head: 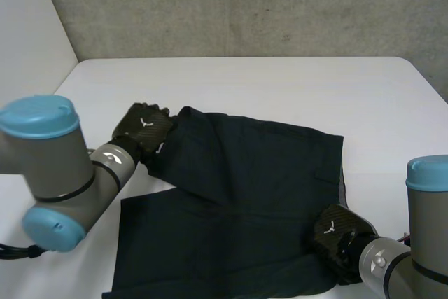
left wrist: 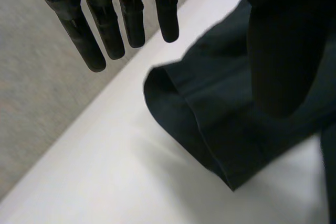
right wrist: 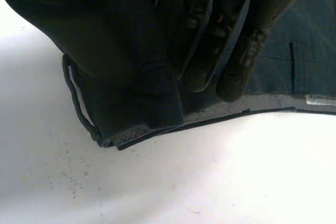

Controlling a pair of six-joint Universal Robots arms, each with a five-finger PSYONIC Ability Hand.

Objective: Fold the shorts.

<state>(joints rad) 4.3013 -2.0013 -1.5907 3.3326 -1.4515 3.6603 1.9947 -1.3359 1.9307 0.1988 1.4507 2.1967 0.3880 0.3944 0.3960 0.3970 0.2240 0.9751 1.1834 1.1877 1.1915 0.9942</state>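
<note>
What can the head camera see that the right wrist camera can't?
Head view adds: the whole dark shorts spread out, the left hand at their far left corner, and the grey wall behind. Right wrist view adds: up close, a cord along the shorts' edge and a small white label. Both share: the right hand pinching the shorts' edge, and the white table.

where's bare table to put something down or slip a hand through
Free: the strip of white table between the dark navy fabric shorts and the grey wall, and the patch beside the shorts' right edge. Crowded: the shorts' corners at the left hand and right hand.
</note>
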